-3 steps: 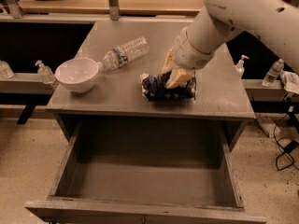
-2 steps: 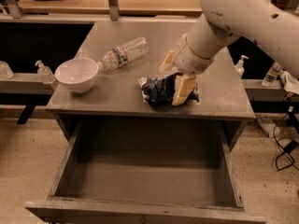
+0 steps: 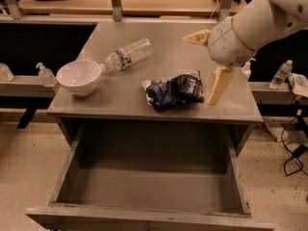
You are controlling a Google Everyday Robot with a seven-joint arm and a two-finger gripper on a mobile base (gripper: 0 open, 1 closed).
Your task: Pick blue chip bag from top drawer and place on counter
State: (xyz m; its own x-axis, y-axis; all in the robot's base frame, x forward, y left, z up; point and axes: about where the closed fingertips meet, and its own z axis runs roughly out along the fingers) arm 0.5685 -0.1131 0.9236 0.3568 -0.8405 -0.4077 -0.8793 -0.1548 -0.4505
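The blue chip bag (image 3: pixel 174 91) lies crumpled on the counter (image 3: pixel 144 76), near its front right. My gripper (image 3: pixel 208 65) hangs above the counter just right of the bag, clear of it. Its two cream fingers are spread wide: one (image 3: pixel 218 84) points down beside the bag, the other (image 3: pixel 196 36) points left, farther back. Nothing is between them. The top drawer (image 3: pixel 147 184) is pulled fully out below the counter and its inside is bare.
A white bowl (image 3: pixel 78 77) sits at the counter's left edge. A clear plastic water bottle (image 3: pixel 128 55) lies on its side behind it. A light-wood bench (image 3: pixel 120 1) with metal posts stands behind. Small bottles stand on side ledges left and right. Cables lie on the floor at the right.
My gripper has let go of the chip bag, opened, and risen up and to the right. The bag now lies free on the counter.
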